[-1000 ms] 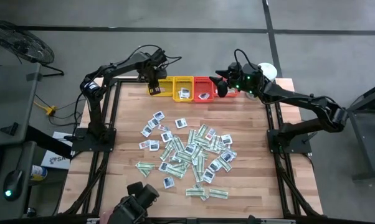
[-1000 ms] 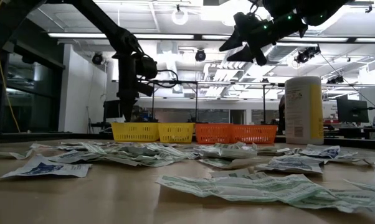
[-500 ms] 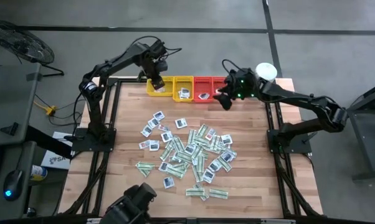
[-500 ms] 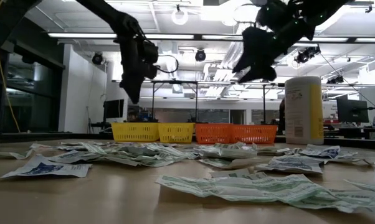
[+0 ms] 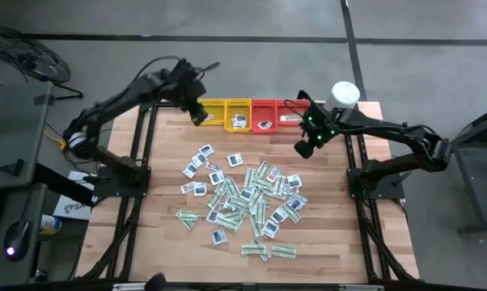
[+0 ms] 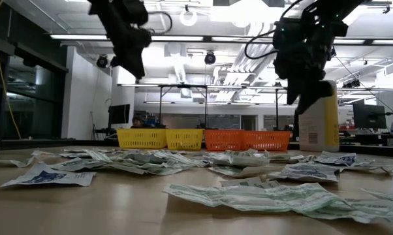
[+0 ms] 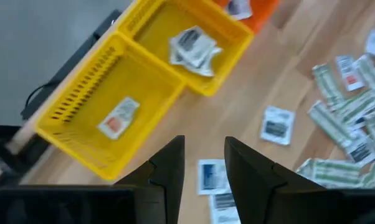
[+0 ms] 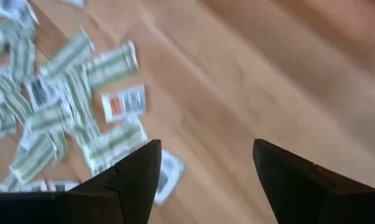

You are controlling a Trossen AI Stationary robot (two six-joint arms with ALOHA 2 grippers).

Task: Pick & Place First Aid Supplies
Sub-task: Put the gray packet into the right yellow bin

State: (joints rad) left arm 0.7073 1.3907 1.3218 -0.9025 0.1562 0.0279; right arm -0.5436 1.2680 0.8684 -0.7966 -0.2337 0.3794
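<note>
Packets [image 5: 245,198] scattered mid-table, none in my claws. R gripper [image 5: 303,149] fingers wide apart, empty, up in the air just in front of red trays [image 5: 265,111], near canister [image 5: 345,94]. L gripper [image 5: 197,115] fingers apart w/ narrow gap, empty, raised by outer yellow tray [image 7: 103,112]; one packet [image 7: 118,117] in it. Next yellow tray [image 7: 200,37] has a couple more. Red trays hold some too.

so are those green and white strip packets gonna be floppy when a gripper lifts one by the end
Probably. The green-and-white strip packets lie crumpled and wavy in the low view, so they likely droop. They look thin and light. Overlapping in the pile, neighbours may drag along.
</note>
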